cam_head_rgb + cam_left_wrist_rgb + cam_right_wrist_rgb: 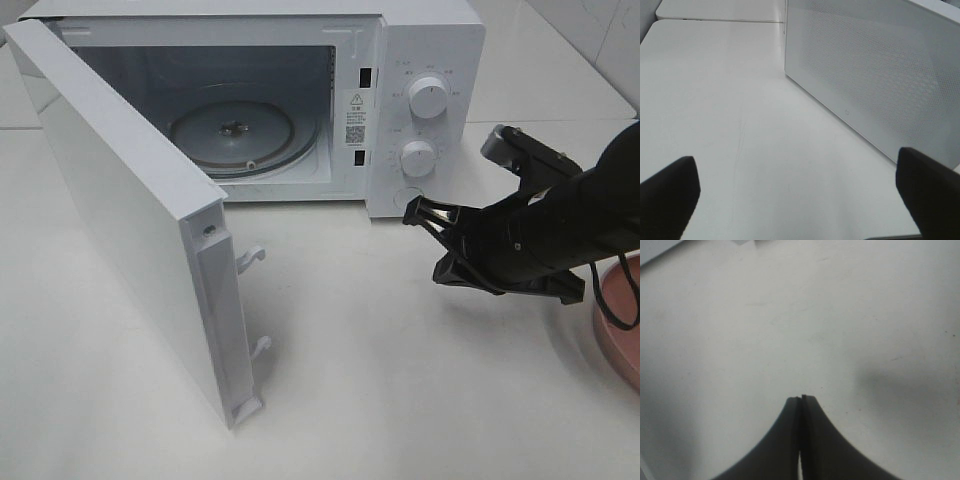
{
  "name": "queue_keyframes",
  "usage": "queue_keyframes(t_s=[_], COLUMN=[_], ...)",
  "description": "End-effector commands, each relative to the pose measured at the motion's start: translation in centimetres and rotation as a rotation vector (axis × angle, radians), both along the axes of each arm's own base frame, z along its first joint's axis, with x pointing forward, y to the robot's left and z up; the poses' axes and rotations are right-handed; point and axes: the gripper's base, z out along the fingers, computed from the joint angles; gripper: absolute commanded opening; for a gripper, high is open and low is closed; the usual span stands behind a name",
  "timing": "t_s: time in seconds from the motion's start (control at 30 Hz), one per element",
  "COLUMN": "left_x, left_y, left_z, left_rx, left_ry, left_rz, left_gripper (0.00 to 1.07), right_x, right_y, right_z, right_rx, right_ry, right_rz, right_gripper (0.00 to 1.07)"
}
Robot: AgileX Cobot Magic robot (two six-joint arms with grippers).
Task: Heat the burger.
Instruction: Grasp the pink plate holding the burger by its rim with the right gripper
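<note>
At frame right we are holding the right gripper (411, 211) shut and empty by the open microwave (425, 60), the left gripper (800, 200) spread wide beside its door (875, 85), and, seeing no burger anywhere, are risking clipping the pink plate (622, 335) reaching blind.

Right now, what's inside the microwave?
Just the round glass turntable, with nothing on it. The open door hides the near left corner of the microwave.

I see a white worktop (400, 360), matte and faintly scuffed. A white microwave (440, 50) stands on it at the back, its door (120, 190) swung open on the left. A pink plate (612, 340) sits at the right edge, partly cut off.
</note>
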Motion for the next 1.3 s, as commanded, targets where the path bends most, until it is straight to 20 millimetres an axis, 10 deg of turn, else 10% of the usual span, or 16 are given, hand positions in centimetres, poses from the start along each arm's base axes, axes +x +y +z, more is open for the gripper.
queue_keyframes(t_s=[0.03,0.57,1.3], left_x=[-0.2,-0.2,-0.2], left_y=[0.0,0.0,0.0], left_z=[-0.1,-0.1,-0.1], left_rx=[-0.003,-0.003,-0.003], left_ry=[-0.012,-0.012,-0.012], left_rz=[-0.004,-0.004,-0.004], left_gripper=[1.00,1.00,1.00], right_x=[0.2,0.1,-1.0], right_y=[0.5,0.5,-4.7], right_z=[0.8,4.2,7.9], right_rx=[-0.084,-0.388,-0.463], right_ry=[0.003,0.239,0.302], right_rz=[0.206,0.677,0.599], right_gripper=[0.01,0.05,0.11])
